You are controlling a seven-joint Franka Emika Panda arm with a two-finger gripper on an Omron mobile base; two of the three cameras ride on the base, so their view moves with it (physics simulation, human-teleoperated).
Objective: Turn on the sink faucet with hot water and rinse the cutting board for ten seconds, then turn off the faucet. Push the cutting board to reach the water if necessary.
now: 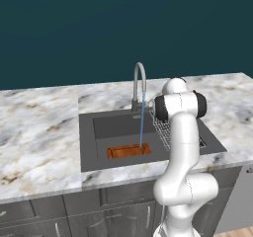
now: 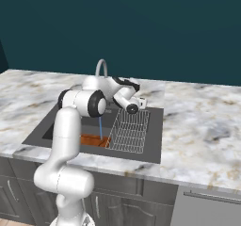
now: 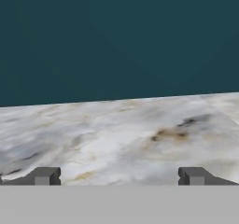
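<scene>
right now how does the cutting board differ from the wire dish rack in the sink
The cutting board is a solid orange-brown slab lying flat; the dish rack is an open pale wire basket that stands taller. The board is smaller and sits left in the basin, the rack right. The water lands on the board, not the rack. Both sit inside the sink.

A marbled stone counter is seen stretching back to a dark teal wall. The gripper is held wide apart, fingertips low over the counter.
</scene>
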